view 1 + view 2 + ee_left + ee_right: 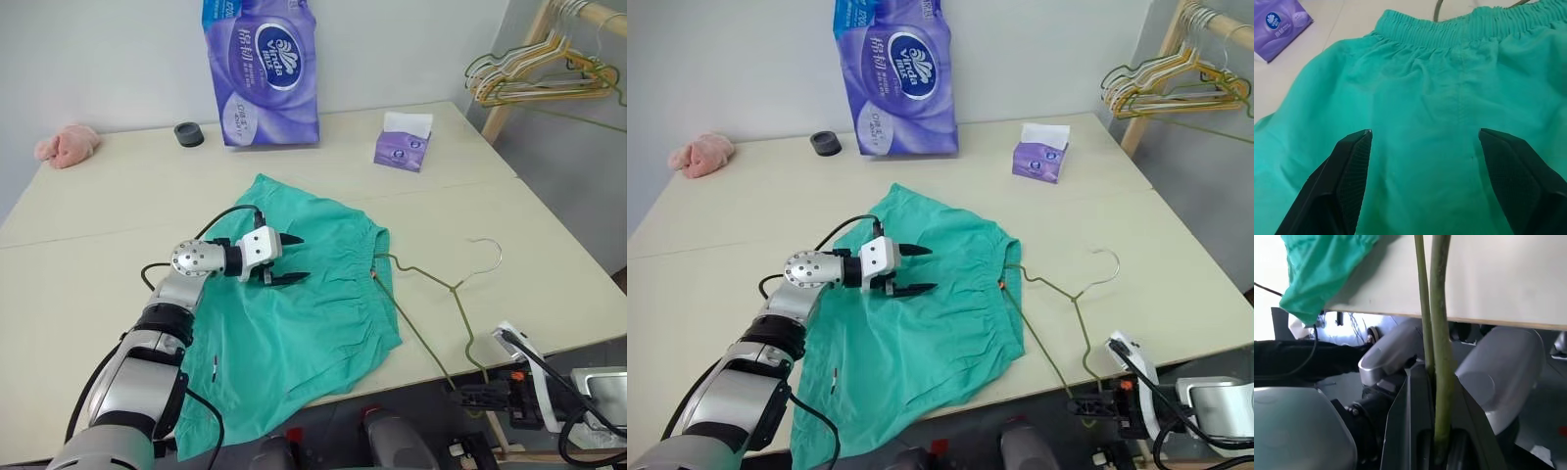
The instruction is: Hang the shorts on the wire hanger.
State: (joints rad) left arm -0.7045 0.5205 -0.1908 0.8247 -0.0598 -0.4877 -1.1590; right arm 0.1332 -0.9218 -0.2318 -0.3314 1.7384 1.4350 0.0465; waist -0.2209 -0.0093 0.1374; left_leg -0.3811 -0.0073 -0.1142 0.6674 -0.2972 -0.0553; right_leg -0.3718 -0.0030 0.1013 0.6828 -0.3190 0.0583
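Note:
The teal-green shorts (313, 323) lie spread flat on the table, their gathered waistband toward the right and one leg hanging over the front edge. My left gripper (300, 258) hovers just over the middle of the shorts, open, with nothing between its black fingers (1352, 166). The thin olive wire hanger (460, 313) has one end tucked into the waistband, its silvery hook (490, 253) pointing away. Its lower part runs off the front edge, where my right gripper (468, 397) is shut on the hanger's wire (1440, 308) a little above table level.
A large purple tissue pack (263, 69), a small purple tissue box (403, 142), a black round lid (189, 134) and a pink cloth (67, 145) sit along the back of the table. A wooden rail with bunched hangers (539, 73) stands at the far right.

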